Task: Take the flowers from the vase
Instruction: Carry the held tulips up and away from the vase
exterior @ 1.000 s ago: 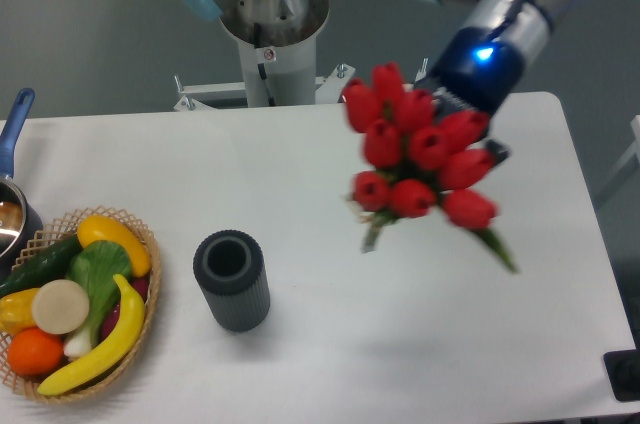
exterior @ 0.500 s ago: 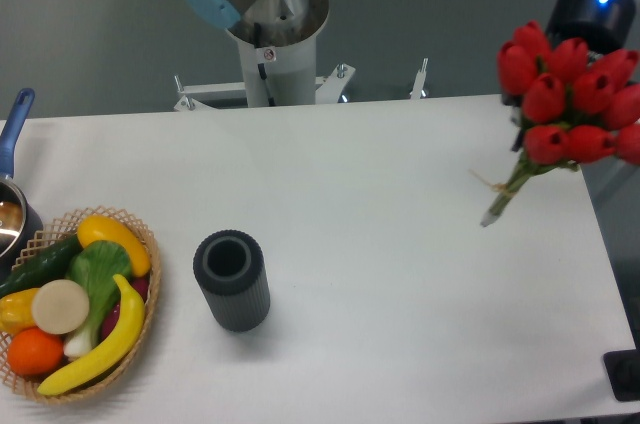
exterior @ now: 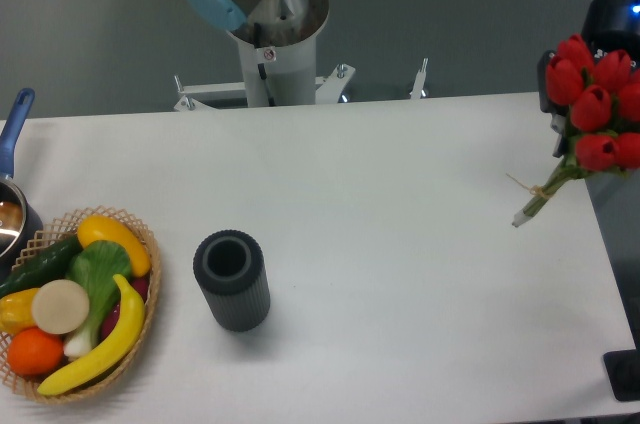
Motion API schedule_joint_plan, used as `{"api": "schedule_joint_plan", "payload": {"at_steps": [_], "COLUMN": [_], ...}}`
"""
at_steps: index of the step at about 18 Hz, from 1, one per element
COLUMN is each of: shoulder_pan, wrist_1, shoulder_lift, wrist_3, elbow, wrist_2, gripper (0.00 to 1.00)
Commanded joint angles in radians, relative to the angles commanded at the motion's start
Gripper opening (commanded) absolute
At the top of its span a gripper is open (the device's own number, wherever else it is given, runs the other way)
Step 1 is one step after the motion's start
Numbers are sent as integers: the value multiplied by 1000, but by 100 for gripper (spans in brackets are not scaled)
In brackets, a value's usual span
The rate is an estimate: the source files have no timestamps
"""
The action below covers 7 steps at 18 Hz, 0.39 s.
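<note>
Well right of the empty vase (exterior: 232, 280), red-budded flowers (exterior: 596, 114) hang, tied stems slanting down-left; the gripper's (exterior: 628, 64) jaws are hidden.

No text can be read; a small white-and-red sticker (exterior: 266, 54) on the robot base column (exterior: 272, 39) is too blurred.

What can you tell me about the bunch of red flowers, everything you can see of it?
The flowers are a bunch of red tulip buds, artificial-looking, partly cut off by the right edge of the picture. Their green stems are tied together and slant down to the left, ending above the table's right edge. The bunch hangs in the air just below the arm's dark wrist; the gripper itself is hidden. It is well clear of the vase.
</note>
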Motion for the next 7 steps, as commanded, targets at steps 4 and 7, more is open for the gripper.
{"api": "schedule_joint_plan", "payload": {"at_steps": [4, 7], "shoulder_pan": [6, 20], "wrist_1": [0, 2], "shoulder_lift": [2, 2], "wrist_3": [-2, -2], "elbow": [-6, -8], "wrist_2": [0, 0], "gripper": [47, 47]}}
